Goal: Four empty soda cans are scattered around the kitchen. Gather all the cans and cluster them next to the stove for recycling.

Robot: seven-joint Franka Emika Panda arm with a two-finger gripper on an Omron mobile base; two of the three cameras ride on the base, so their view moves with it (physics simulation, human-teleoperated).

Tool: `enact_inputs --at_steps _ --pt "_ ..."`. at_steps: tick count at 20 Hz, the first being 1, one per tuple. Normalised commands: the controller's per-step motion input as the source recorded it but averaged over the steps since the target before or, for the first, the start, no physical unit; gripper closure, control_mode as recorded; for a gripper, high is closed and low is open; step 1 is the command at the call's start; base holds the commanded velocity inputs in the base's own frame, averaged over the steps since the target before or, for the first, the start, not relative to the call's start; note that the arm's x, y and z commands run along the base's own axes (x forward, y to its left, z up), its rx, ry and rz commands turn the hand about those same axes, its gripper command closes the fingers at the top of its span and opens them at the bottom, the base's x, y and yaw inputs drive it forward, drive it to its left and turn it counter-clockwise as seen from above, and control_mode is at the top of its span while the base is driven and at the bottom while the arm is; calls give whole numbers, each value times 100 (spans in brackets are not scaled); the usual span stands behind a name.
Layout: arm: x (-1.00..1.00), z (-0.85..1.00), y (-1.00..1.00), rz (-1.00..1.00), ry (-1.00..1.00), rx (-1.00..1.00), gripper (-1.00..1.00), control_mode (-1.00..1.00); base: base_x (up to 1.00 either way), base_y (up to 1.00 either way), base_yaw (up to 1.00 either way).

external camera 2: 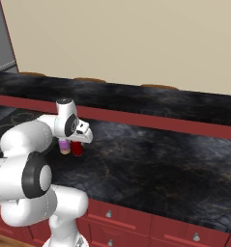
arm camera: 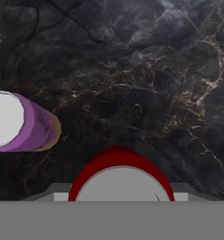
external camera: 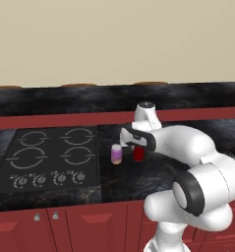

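The pincer holds a red can upright just above the black tabletop just beside a purple can right of the stove; it should lower the can gently, then release it and lift straight up.

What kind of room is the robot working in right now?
A kitchen, by the look of it: a black four-burner stove with knobs is set in a dark marbled counter, with red cabinets below.
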Motion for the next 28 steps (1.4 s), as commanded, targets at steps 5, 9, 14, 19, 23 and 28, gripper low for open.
enact_inputs --at_steps 5,9,14,19,23,28 --pt "14 -17 0 0 0 0 100 -100 0 0 0" --pt "8 -14 0 0 0 0 100 -100 0 0 0" --pt "0 -4 0 0 0 0 100 -100 0 0 0" --pt "0 0 0 0 0 0 100 -100 0 0 0" --pt "0 -1 0 0 0 0 -100 -100 0 0 0" --pt "0 -1 0 0 0 0 -100 -100 0 0 0"
